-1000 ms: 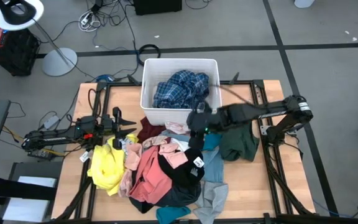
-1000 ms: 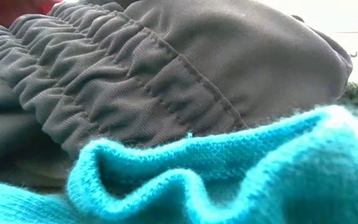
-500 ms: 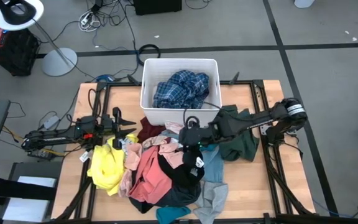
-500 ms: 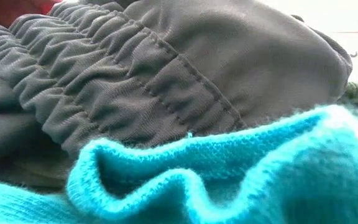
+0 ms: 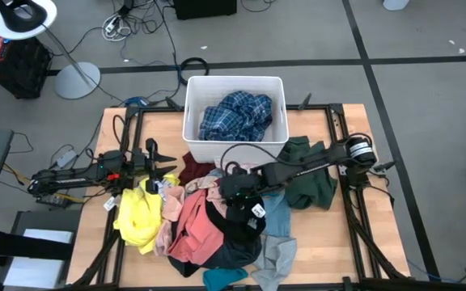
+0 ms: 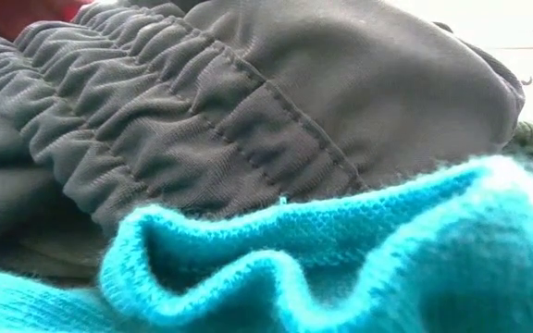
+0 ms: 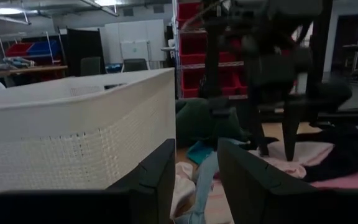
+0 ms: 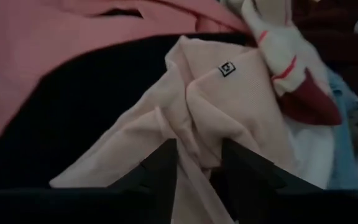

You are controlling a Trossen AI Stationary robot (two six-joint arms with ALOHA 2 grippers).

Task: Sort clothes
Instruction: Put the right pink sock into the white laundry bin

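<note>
- My left gripper (image 5: 171,170) waits at the table's left side, just beside the yellow garment (image 5: 138,214); its fingers stand apart with nothing between them, and the left wrist view looks past them at the bin wall.
- Next comes the pile of clothes (image 5: 209,218), heaped across the middle of the wooden table (image 5: 330,242): salmon pink, black, pale pink, maroon, light blue and a scrap of teal at the near edge.
- My right gripper (image 5: 231,187) is stretched out low over the middle of that pile. In the right wrist view the fingers straddle a fold of the pale pink garment (image 8: 216,106), a narrow gap between them; I cannot tell whether they have bitten on the cloth yet.
- Behind the pile, the white bin (image 5: 235,85) holds 1 item I can make out, the blue plaid shirt (image 5: 235,113).
- To the right lies the dark green garment (image 5: 312,182), apart from the heap.
- My reading: sorting has barely begun. 1 piece is binned and nearly everything is left on the table.
</note>
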